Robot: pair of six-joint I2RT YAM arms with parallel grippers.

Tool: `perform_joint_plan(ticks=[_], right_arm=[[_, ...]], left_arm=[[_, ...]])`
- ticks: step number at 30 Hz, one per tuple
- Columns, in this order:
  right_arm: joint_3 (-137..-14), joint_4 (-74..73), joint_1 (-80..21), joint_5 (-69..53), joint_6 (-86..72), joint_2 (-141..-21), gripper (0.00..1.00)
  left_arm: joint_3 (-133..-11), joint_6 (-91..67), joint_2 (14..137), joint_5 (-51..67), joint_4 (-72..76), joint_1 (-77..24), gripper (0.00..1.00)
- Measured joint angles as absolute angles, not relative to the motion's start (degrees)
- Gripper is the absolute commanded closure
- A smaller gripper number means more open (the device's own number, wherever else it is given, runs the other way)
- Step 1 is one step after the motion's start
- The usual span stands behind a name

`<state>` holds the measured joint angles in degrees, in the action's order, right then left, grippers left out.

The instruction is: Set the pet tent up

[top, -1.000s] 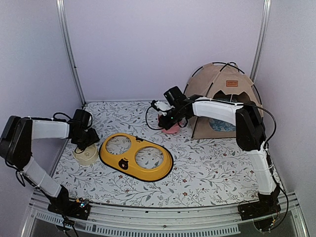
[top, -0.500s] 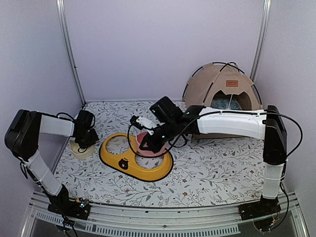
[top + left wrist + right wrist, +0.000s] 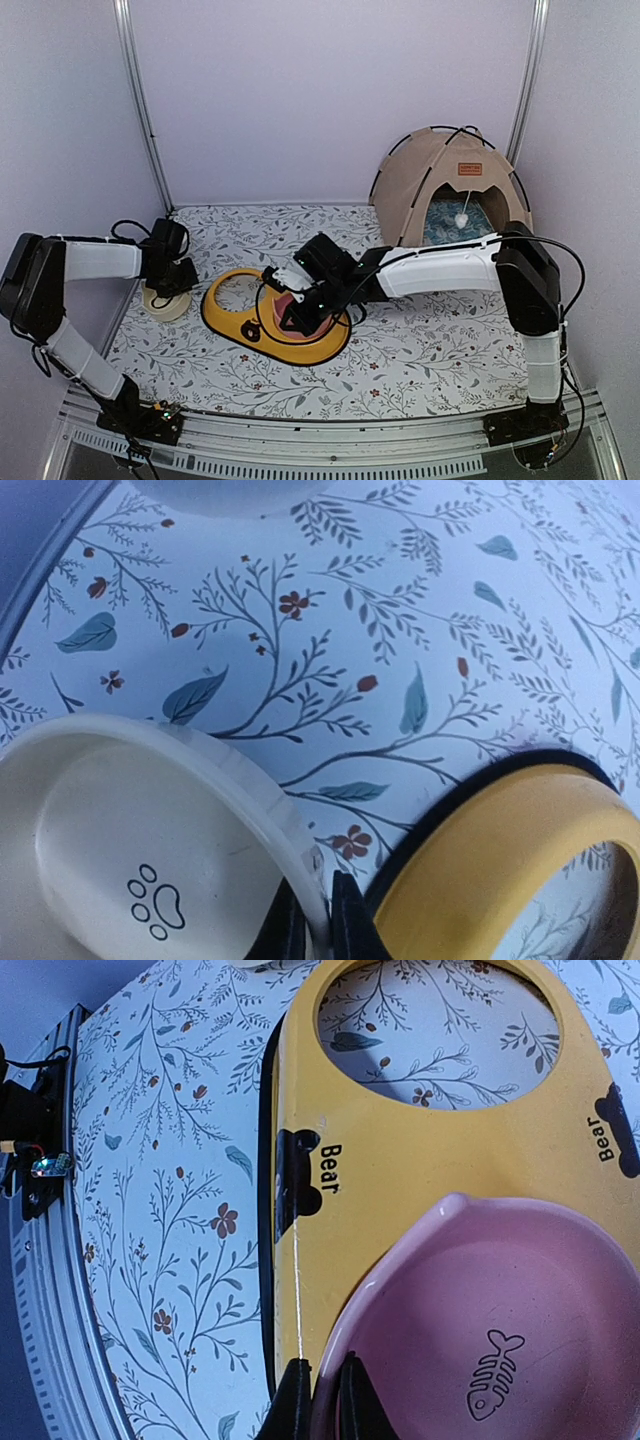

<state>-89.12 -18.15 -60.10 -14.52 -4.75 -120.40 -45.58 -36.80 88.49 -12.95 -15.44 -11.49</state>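
The pet tent [image 3: 440, 180] stands upright at the back right, tan with black crossing poles, a brown label and a white pom-pom [image 3: 463, 217] hanging in its doorway. Both grippers are away from it. My left gripper [image 3: 165, 288] [image 3: 318, 910] is shut on the rim of a cream paw-print bowl [image 3: 158, 306] [image 3: 120, 860] on the mat at the left. My right gripper [image 3: 300, 312] [image 3: 322, 1375] is shut on the rim of a pink fish-print bowl [image 3: 287, 302] [image 3: 490, 1330], held over the right hole of the yellow feeder [image 3: 235, 318] [image 3: 430, 1150].
A blue patterned cushion [image 3: 445, 225] lies inside the tent. The feeder's left hole [image 3: 238, 294] shows the floral mat through it. In the left wrist view the feeder's rim [image 3: 500, 860] sits just right of the cream bowl. Frame posts stand at both back corners.
My right arm swung toward the front from beside the tent, carrying the pink bowl to the feeder's right hole. My left gripper closed on the cream bowl's rim.
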Motion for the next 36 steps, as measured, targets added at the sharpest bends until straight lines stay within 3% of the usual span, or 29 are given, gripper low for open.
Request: perform_joint_plan(ticks=[14,16,20,23,28,36], right_arm=[[-85.4,-13.2,-53.0,-8.4,3.9,-121.1,1.0],[-85.1,-12.6,-52.6,-8.4,5.1,-121.1,0.91],[-84.9,-12.2,-52.5,-8.6,5.7,-121.1,0.56],[-84.3,-12.5,-52.3,-8.6,5.3,-120.3,0.39],[-83.2,-14.3,-52.0,-7.6,3.8,-116.2,0.26],[-81.9,-14.2,-51.9,-5.9,-0.5,-105.9,0.16]], left_arm=[[-51.0,-28.8,81.9,-13.8,-23.8,-33.9,1.0],[-53.2,-26.9,82.3,-14.0,-24.2,-36.5,1.0],[-57.2,-22.7,84.4,-13.3,-23.8,-39.2,1.0],[-59.7,-19.6,87.5,-12.2,-23.1,-39.7,1.0],[-66.2,-13.8,95.7,-11.3,-22.1,-39.7,1.0],[-76.1,-9.1,109.8,-9.6,-19.3,-39.0,1.0]])
